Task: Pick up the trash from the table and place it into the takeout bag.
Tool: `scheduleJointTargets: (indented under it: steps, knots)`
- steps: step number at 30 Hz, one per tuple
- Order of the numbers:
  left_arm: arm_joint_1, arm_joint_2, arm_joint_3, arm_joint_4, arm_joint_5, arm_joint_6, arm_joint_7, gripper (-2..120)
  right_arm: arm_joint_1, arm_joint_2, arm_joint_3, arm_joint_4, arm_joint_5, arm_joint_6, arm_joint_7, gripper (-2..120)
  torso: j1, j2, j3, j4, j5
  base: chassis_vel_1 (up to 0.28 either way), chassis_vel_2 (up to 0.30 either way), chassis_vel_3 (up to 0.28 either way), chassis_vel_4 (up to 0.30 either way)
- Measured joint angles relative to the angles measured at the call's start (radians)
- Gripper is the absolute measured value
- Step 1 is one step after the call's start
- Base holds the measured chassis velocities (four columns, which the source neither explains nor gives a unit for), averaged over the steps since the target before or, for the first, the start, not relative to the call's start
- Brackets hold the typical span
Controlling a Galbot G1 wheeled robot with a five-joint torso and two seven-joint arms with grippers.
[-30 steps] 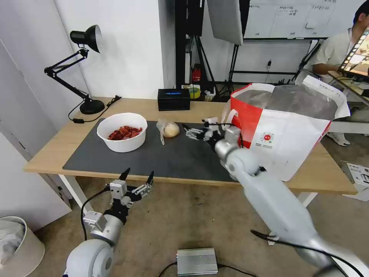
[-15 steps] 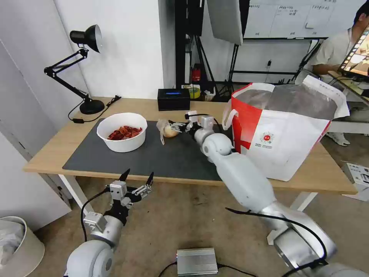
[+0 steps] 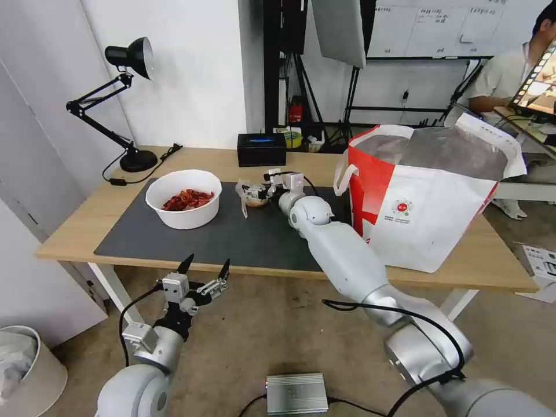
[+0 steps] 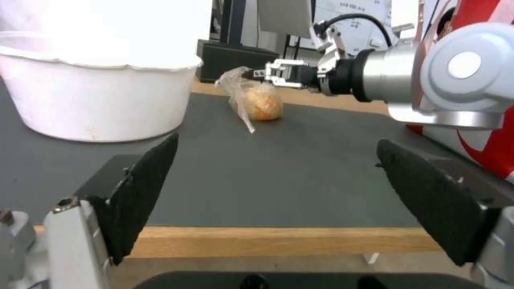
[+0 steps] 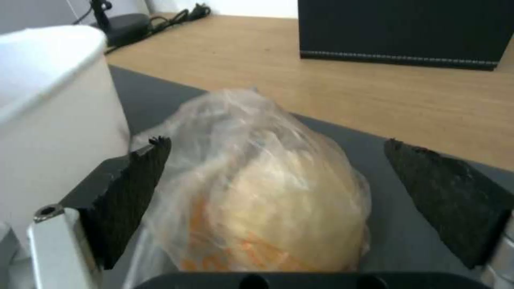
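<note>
Right gripper [image 3: 252, 193] straddles the bagged bun [image 5: 268, 188] mid-mat, jaws open; left gripper [image 3: 204, 269] is held in front of the desk's [image 3: 75, 231] front edge, jaws open.

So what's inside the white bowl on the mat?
The white bowl holds red scraps piled at the bottom, seen from the head view. Whatever lies beneath them is covered.

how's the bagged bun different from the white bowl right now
The clear bag with tan bun sits between the right gripper's open fingers; the white bowl of red scraps has no gripper at it. The bun is small, rounded and wrapped in crinkled plastic; the bowl is much larger, rigid and open-topped. The bun lies nearer the takeout bag. Both rest on the dark mat.
</note>
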Motion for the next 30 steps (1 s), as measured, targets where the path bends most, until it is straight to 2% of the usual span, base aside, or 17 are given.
scheduleJointTargets:
  steps: [5, 19, 30]
  knots:
    - [0.0, -0.003, 0.007, 0.001, 0.005, 0.0, 0.0, 100, 0.017, 0.016, 0.02, -0.06, -0.018, 0.016, -0.038, 100, 0.0, 0.0, 0.0, 0.0001, 0.0, 0.0, 0.0, 0.0, 0.0]
    - [0.003, -0.009, 0.013, 0.0, 0.014, -0.003, 0.0, 100, 0.03, 0.015, 0.019, -0.095, -0.033, 0.022, -0.083, 100, 0.0, 0.0, 0.0, 0.0, 0.0001, 0.0, 0.0, 0.0, 0.0]
    - [0.004, -0.013, 0.022, 0.003, 0.023, -0.005, 0.0, 100, 0.03, 0.015, 0.028, -0.138, -0.094, 0.052, -0.165, 100, 0.0, 0.0, 0.0, 0.0, 0.0001, 0.0, 0.0, 0.0, 0.0]
